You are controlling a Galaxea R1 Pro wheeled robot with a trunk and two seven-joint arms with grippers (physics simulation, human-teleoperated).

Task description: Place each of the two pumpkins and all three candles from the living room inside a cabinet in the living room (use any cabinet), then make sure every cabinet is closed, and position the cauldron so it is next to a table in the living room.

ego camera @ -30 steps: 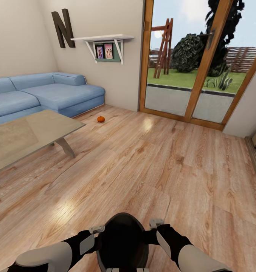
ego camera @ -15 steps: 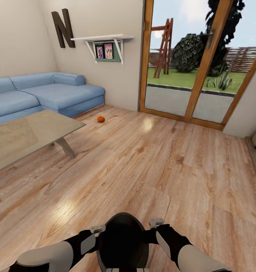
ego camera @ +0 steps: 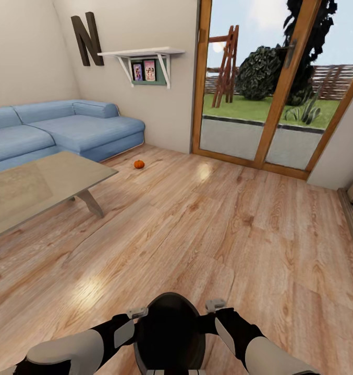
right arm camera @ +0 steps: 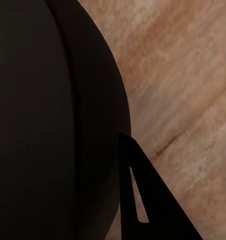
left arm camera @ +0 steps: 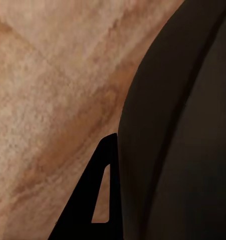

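Cauldron (ego camera: 169, 333) sits between our left gripper (ego camera: 136, 313) and right gripper (ego camera: 215, 305), pressed from both sides; each one's open-or-closed state we cannot tell. Pumpkin (ego camera: 138, 164) lies far ahead on floor (ego camera: 212, 229).

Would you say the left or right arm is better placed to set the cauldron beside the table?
Probably left: the table lies on the robot's left, though both grippers flank the cauldron evenly.

Black cauldron (ego camera: 168, 333) between the arms; orange pumpkin (ego camera: 138, 164) floored near sofa.
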